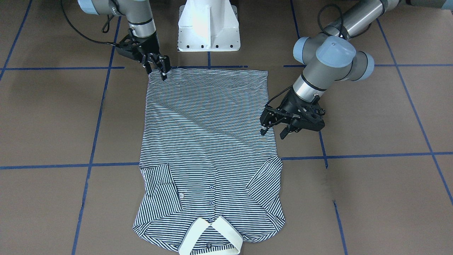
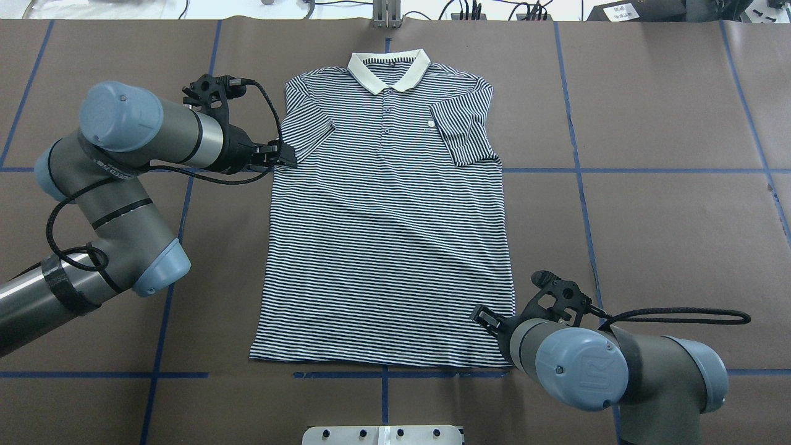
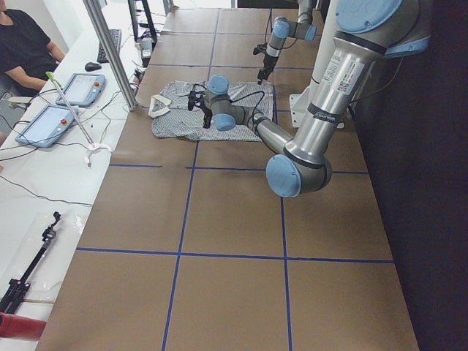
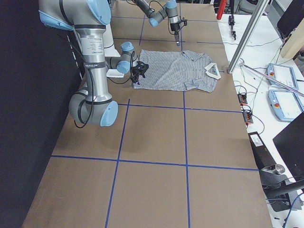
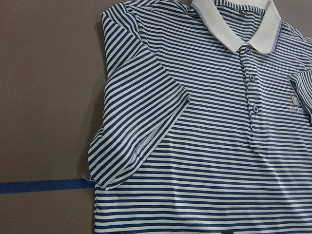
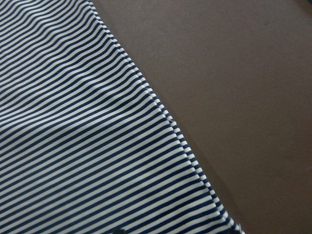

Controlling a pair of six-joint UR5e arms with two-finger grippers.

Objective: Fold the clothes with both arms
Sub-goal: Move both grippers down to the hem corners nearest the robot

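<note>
We see the striped polo shirt point(image 1: 208, 134) lying flat and face up in the middle of the brown table point(image 1: 382, 205). In the front-facing view its cream collar point(image 1: 193, 233) sits at the bottom edge, and its hem runs along the top, just below the white pedestal base point(image 1: 208, 32). Both short sleeves are folded inward over the chest. The lower left sleeve point(image 1: 161, 187) lies beside the logo patch point(image 1: 181, 194), and the lower right sleeve point(image 1: 263, 182) lies opposite it.

The right arm point(image 1: 141, 24) reaches in from the upper left of that view. The right arm's fingers point(image 1: 164, 72) are spread, and one tip touches the upper left corner of the hem. The left arm point(image 1: 332, 60) comes in from the upper right. The left arm's fingers point(image 1: 264, 129) are also spread, the nearer tip hovering over the shirt's right side edge at mid height, above the folded sleeve. Neither pair has cloth gripped between its tips. Both wrist cameras show striped cloth and bare table.
</note>
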